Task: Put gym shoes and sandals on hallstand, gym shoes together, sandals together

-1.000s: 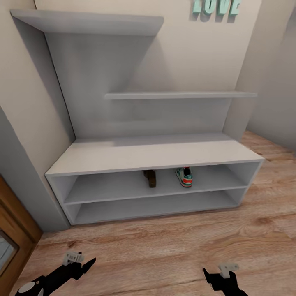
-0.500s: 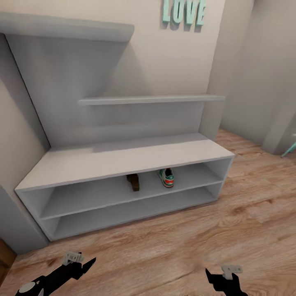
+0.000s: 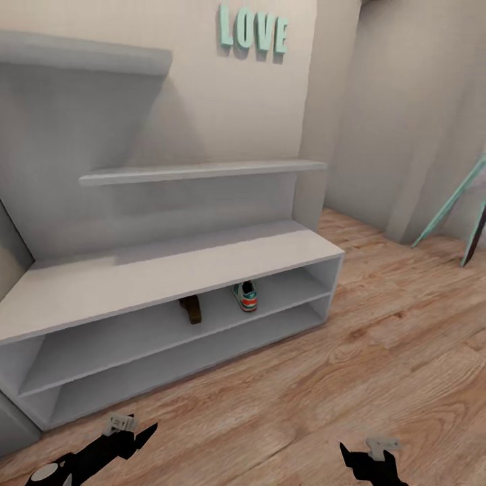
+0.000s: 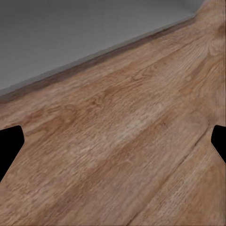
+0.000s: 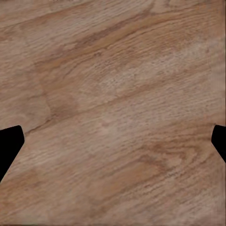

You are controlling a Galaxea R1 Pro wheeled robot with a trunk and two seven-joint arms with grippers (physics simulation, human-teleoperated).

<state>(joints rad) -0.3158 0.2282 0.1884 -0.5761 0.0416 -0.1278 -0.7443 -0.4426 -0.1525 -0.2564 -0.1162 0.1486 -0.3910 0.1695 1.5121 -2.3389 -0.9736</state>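
The pale grey hallstand stands against the wall at the left and centre of the head view. In its upper shelf slot sit one gym shoe and, to its left and a little apart, one dark brown sandal. The corridor floor of wood planks spreads in front. My left gripper and right gripper hang low at the picture's bottom edge, well short of the rack. In both wrist views the black fingertips stand far apart over bare planks, holding nothing.
Teal LOVE letters hang on the wall above the rack. A wall corner rises just right of the rack. Thin teal and dark slanted legs lean at the right edge. Bare floor runs to the right.
The whole head view has swung to the right: the rack has slid left in the picture and more floor, wall and the slanted legs have come in. Both grippers hold the same pose.
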